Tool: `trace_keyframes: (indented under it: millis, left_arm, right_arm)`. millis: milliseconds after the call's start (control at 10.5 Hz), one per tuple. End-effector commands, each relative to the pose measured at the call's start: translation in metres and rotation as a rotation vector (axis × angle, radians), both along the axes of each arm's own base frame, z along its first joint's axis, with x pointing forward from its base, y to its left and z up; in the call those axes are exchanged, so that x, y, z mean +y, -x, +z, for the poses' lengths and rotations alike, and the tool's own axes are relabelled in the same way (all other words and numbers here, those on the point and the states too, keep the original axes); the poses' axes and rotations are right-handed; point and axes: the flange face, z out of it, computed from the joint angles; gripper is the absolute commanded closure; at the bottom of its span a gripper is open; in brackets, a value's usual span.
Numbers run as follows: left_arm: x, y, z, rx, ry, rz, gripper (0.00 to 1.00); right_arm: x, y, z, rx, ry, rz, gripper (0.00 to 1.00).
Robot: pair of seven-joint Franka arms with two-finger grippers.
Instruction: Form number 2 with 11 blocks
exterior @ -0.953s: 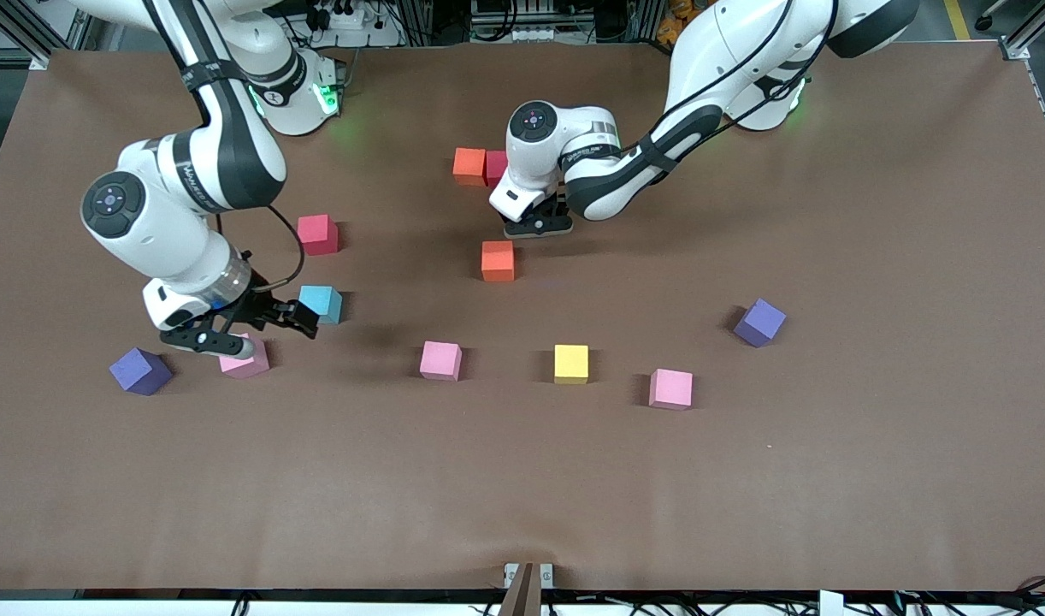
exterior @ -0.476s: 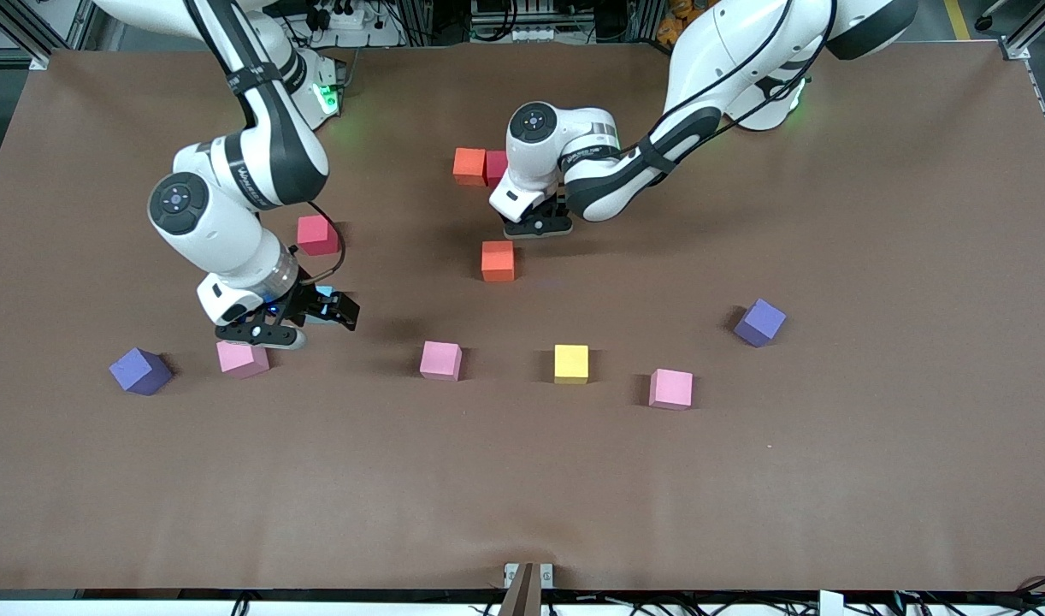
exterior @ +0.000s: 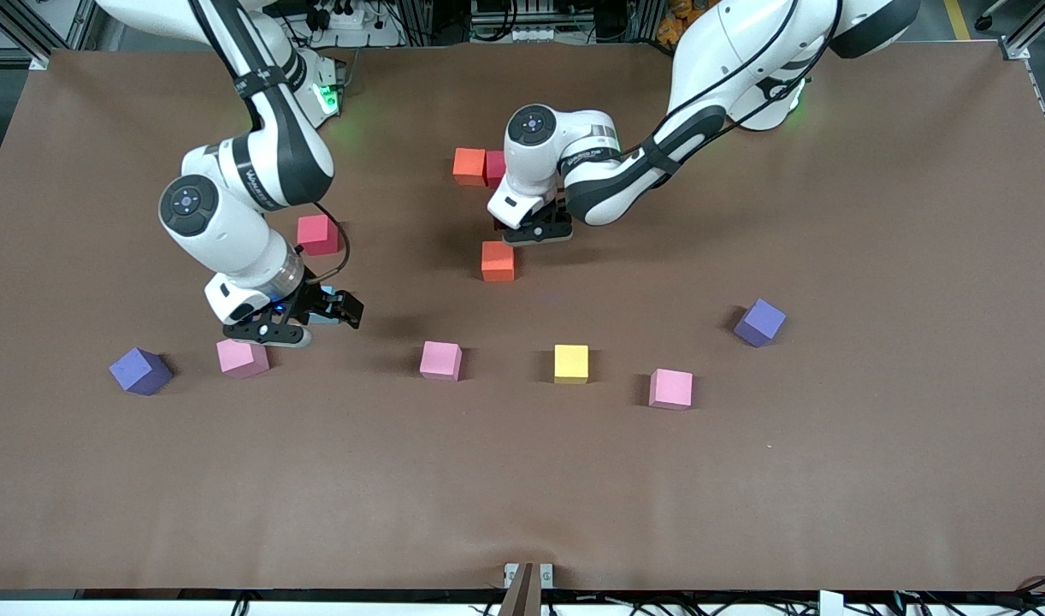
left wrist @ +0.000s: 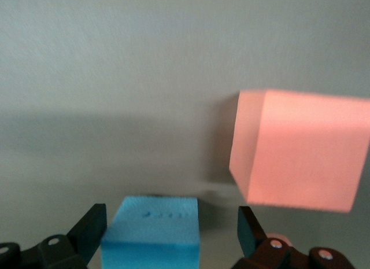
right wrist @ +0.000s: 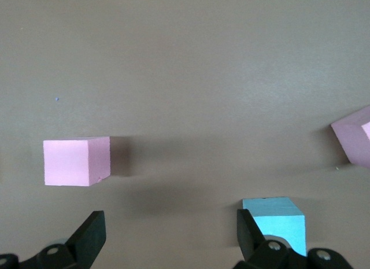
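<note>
We are building the 2. Our left gripper [exterior: 535, 231] has its fingers apart around a light blue block [left wrist: 151, 228] on the surface, near an orange block [exterior: 498, 261]. Our right gripper [exterior: 304, 318], fingers apart, should grab the second blue block [right wrist: 274, 223] next.

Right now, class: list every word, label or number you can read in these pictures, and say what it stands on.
Right arm, lettering on its dark band: too small to read.
Left arm, lettering on its link: too small to read.
Blue block, faint marks on top: too blurred to read.
No other text.
</note>
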Motion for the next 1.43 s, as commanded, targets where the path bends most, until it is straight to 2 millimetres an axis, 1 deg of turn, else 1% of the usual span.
trace_keyframes:
  millis: [0, 95, 191, 286, 381, 476, 572, 667, 762, 858, 953, 1048, 1143, 1239, 1334]
  left_arm:
    - [-0.005, -0.026, 0.035, -0.041, -0.021, 0.062, 0.00]
    - [-0.001, -0.047, 0.051, -0.055, -0.025, 0.102, 0.00]
    - [0.012, -0.075, 0.064, -0.067, -0.034, 0.146, 0.00]
    - [0.023, -0.101, 0.078, -0.085, -0.040, 0.184, 0.00]
    - [0.039, -0.126, 0.088, -0.091, -0.052, 0.193, 0.00]
    - [0.057, -0.146, 0.091, -0.090, -0.061, 0.173, 0.00]
    - [0.077, -0.165, 0.098, -0.098, -0.066, 0.180, 0.00]
    - [0.099, -0.186, 0.105, -0.104, -0.069, 0.179, 0.00]
    - [0.118, -0.203, 0.115, -0.113, -0.076, 0.184, 0.00]
    - [0.136, -0.221, 0.121, -0.120, -0.074, 0.215, 0.00]
    - [0.154, -0.235, 0.127, -0.123, -0.080, 0.250, 0.00]
    - [0.178, -0.250, 0.129, -0.120, -0.092, 0.266, 0.00]
    - [0.206, -0.265, 0.136, -0.120, -0.104, 0.273, 0.00]
    - [0.226, -0.273, 0.141, -0.121, -0.120, 0.282, 0.00]
    - [0.241, -0.278, 0.147, -0.117, -0.138, 0.281, 0.00]
  right_arm:
    - [0.005, 0.006, -0.004, -0.001, -0.015, 0.005, 0.00]
    - [0.009, 0.008, -0.006, 0.001, -0.013, 0.013, 0.00]
    - [0.015, 0.010, -0.007, 0.000, -0.014, 0.022, 0.00]
    - [0.016, 0.011, -0.006, -0.003, -0.014, 0.024, 0.00]
    - [0.017, 0.011, -0.008, -0.003, -0.014, 0.027, 0.00]
    - [0.036, 0.017, -0.014, -0.002, -0.010, 0.060, 0.00]
    - [0.049, 0.020, -0.018, -0.017, -0.013, 0.075, 0.00]
    - [0.067, 0.026, -0.021, -0.017, -0.022, 0.019, 0.00]
    - [0.091, 0.036, -0.028, -0.005, -0.027, -0.034, 0.00]
    - [0.108, 0.044, -0.034, -0.001, -0.029, -0.062, 0.00]
    - [0.126, 0.054, -0.042, 0.018, -0.028, -0.108, 0.00]
    - [0.147, 0.066, -0.054, 0.031, -0.025, -0.154, 0.00]
    - [0.172, 0.078, -0.070, 0.036, -0.023, -0.212, 0.00]
    - [0.194, 0.088, -0.080, 0.041, -0.008, -0.243, 0.00]
    - [0.213, 0.096, -0.090, 0.041, 0.003, -0.273, 0.00]
